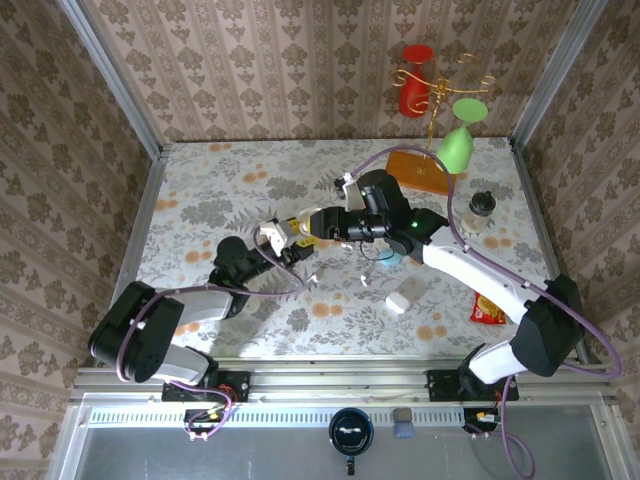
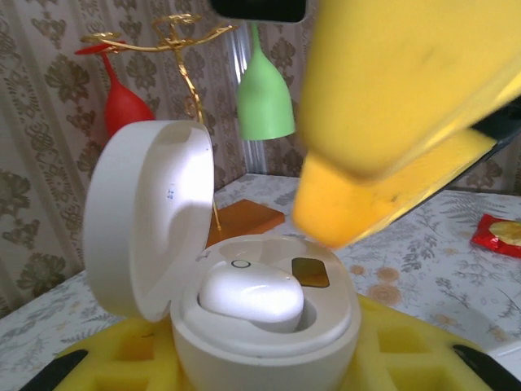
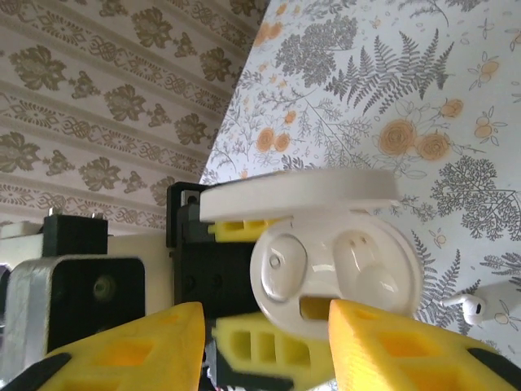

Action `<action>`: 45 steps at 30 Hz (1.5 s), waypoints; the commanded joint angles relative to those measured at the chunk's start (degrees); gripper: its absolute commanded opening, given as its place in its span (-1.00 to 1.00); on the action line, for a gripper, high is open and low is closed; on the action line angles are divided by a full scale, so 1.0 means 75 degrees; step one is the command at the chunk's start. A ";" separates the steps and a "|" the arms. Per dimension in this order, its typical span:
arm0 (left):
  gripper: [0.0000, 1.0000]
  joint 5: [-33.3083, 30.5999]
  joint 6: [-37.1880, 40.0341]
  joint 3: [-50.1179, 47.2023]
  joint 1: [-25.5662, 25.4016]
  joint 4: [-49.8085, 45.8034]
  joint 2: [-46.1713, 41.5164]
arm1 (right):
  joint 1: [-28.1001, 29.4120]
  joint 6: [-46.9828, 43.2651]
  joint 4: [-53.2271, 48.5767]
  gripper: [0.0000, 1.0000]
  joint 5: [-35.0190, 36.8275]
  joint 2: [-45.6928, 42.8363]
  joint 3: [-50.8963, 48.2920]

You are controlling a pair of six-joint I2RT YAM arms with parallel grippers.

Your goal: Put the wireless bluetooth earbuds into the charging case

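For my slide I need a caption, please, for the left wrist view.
Open charging case clamped in the left gripper, one earbud seated inside, the right gripper's finger hovering above.

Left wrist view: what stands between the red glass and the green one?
A gold wire stand, in the left wrist view; red glass and green glass hang inverted either side.

On the floral worktop point(image 1: 230, 190) I saw a gold rack point(image 1: 436, 95) at the far right. A red glass point(image 1: 416, 80) and a green glass point(image 1: 456, 148) hung from it. An orange block point(image 1: 417, 170) formed its foot, with a dark-lidded jar point(image 1: 481, 210) and a red packet point(image 1: 488, 308) nearer the right edge.
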 commanded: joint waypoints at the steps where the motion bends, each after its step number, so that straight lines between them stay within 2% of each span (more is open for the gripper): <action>1: -0.37 -0.0067 -0.0158 -0.0163 0.0231 0.0409 -0.0309 | -0.0027 -0.0304 -0.0012 -0.05 0.0652 -0.0722 -0.0201; 4: -0.37 -0.0163 -0.0288 -0.0349 0.0506 0.0420 -0.0608 | -0.0143 -0.0299 0.0040 -0.04 0.1382 -0.0909 -0.0503; 9: -0.37 -0.0260 -0.0543 -0.0785 0.1093 0.0282 -0.1440 | -0.0432 -0.0172 0.0175 -0.02 0.1805 -0.0486 -0.0675; 16: -0.36 -0.0313 -0.0380 -0.1046 0.1346 -0.1349 -0.3256 | -0.0543 -0.0656 -0.0058 0.00 0.1238 0.1743 0.0415; 24: -0.36 -0.0323 -0.0269 -0.1105 0.1302 -0.2964 -0.4828 | -0.0663 -0.1019 -0.1048 0.02 0.0780 0.4635 0.2547; 31: -0.36 -0.0338 -0.0325 -0.1193 0.1228 -0.3037 -0.4972 | -0.0786 -0.1369 -0.1768 0.02 0.0623 0.6225 0.4131; 37: -0.35 -0.0304 -0.0290 -0.1185 0.1232 -0.3026 -0.4915 | -0.0838 -0.1743 -0.2495 0.03 0.0748 0.7119 0.5208; 40: -0.35 -0.0258 -0.0325 -0.1204 0.1229 -0.3031 -0.4902 | -0.0839 -0.1897 -0.2930 0.03 0.0648 0.7390 0.5548; 45: -0.35 -0.0305 -0.0306 -0.1225 0.1217 -0.3037 -0.4890 | -0.0839 -0.2061 -0.3142 0.00 0.0471 0.7277 0.5357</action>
